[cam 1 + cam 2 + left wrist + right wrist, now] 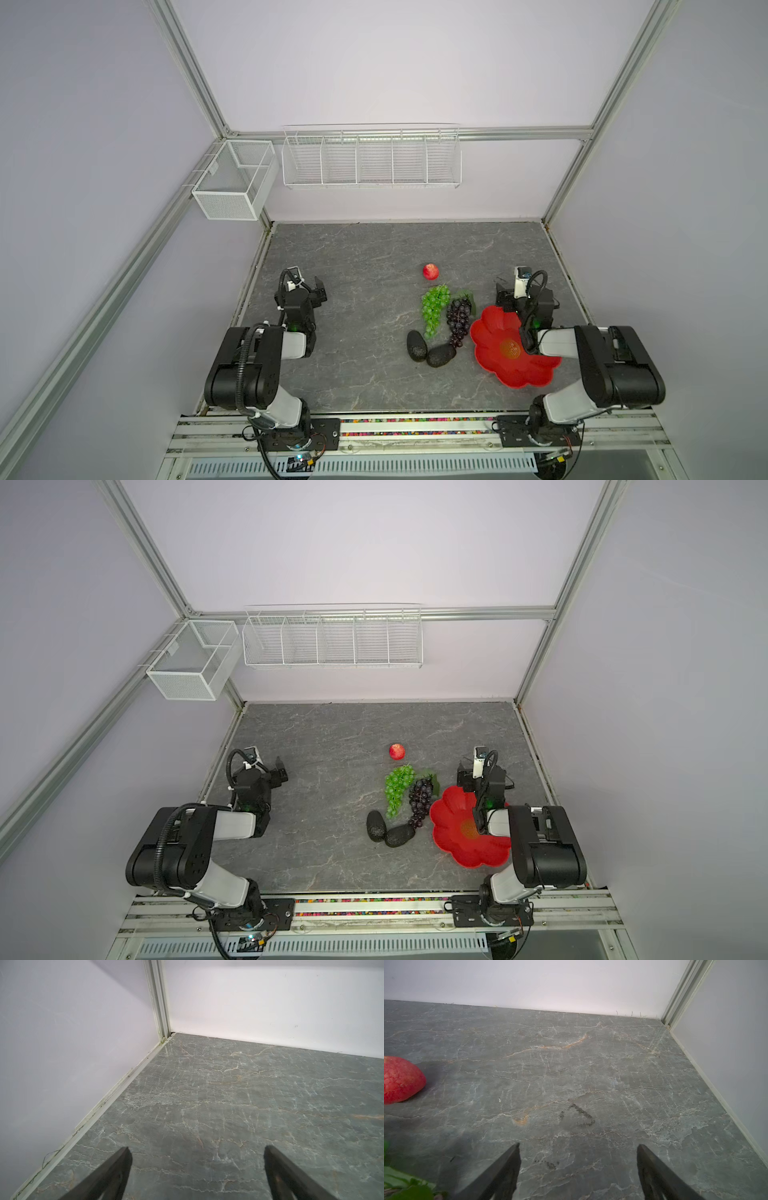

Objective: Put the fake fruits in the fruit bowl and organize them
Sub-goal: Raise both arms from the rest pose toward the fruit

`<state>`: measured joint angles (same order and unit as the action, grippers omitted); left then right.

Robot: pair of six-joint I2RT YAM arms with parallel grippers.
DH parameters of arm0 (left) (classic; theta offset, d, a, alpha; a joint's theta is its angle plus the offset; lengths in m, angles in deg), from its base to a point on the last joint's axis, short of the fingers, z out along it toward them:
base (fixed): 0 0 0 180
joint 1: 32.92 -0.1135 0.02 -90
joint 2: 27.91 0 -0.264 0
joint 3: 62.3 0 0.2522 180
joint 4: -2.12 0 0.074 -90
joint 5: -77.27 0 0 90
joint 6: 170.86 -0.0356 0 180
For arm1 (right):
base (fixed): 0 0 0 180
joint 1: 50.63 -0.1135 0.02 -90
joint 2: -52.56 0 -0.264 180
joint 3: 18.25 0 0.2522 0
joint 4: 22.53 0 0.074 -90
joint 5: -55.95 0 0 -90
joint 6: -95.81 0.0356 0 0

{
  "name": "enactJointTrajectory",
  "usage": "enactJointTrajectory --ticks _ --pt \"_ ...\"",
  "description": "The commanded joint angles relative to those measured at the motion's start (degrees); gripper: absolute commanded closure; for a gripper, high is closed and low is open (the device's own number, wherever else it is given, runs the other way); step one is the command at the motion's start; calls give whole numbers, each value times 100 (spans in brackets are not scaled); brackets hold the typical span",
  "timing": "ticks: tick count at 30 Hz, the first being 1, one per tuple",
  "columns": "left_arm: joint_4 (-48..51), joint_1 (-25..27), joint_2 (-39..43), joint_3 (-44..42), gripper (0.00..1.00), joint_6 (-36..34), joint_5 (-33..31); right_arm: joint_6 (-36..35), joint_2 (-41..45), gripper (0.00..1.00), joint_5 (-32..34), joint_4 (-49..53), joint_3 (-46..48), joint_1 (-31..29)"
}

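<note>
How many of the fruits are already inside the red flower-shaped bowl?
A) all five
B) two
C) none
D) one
C: the red bowl shows only its bare inside, while the apple, green grapes, purple grapes and avocados lie on the table beside it.

— What hangs on the back wall?
— In both top views, a long white wire rack (371, 160) with five compartments sits at upper centre, and a white mesh basket (232, 183) is just to its left.
— And lower down?
— A grey veined desk (365, 257). The right wrist view shows dark scuff marks (580, 1114) on it, lower centre.
</note>
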<state>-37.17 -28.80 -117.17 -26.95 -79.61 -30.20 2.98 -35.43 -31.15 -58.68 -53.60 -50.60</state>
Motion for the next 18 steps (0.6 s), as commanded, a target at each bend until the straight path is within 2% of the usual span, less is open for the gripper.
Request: enactJointTrajectory --ticks 1,18 --pt "-29 -34 31 32 1 18 86 19 9 12 -93 17 -50 29" --pt "-29 -34 31 31 1 10 86 63 11 12 -210 -1 -48 102"
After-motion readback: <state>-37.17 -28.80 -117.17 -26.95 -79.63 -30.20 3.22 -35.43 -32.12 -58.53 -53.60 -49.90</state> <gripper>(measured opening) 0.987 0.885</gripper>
